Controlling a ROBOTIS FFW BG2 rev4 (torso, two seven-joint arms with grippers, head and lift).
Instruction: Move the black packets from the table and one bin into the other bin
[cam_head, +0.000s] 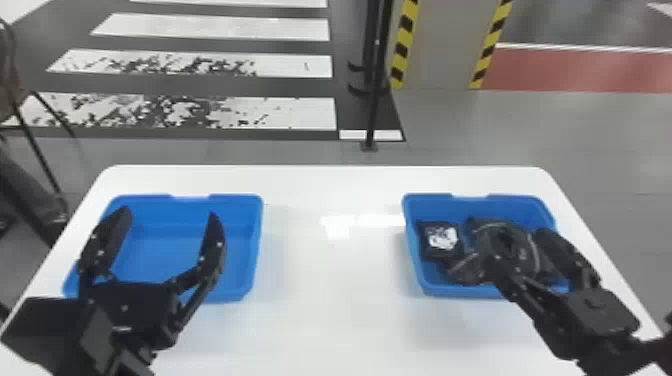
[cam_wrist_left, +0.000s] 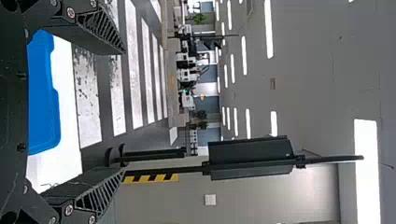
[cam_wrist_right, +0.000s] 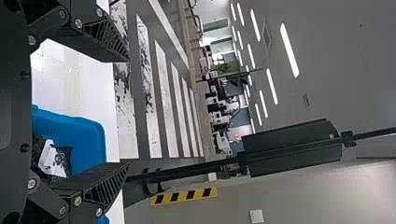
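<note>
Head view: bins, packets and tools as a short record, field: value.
left bin: blue, on table
right bin: blue, on table
packets: black, in right bin; count unclear, partly hidden
left tool: open, above left bin
right tool: open, at right bin
behind table: black pole

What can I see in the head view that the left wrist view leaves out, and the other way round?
Head view: the robot's right gripper, open over the right-hand blue bin, and the black packets inside it, one with a white patch.

Left wrist view: ceiling lights, a green plant and a small white plate on the wall.

Both: the open left gripper, the left-hand blue bin, the white table, white floor stripes and yellow-and-black striping.
</note>
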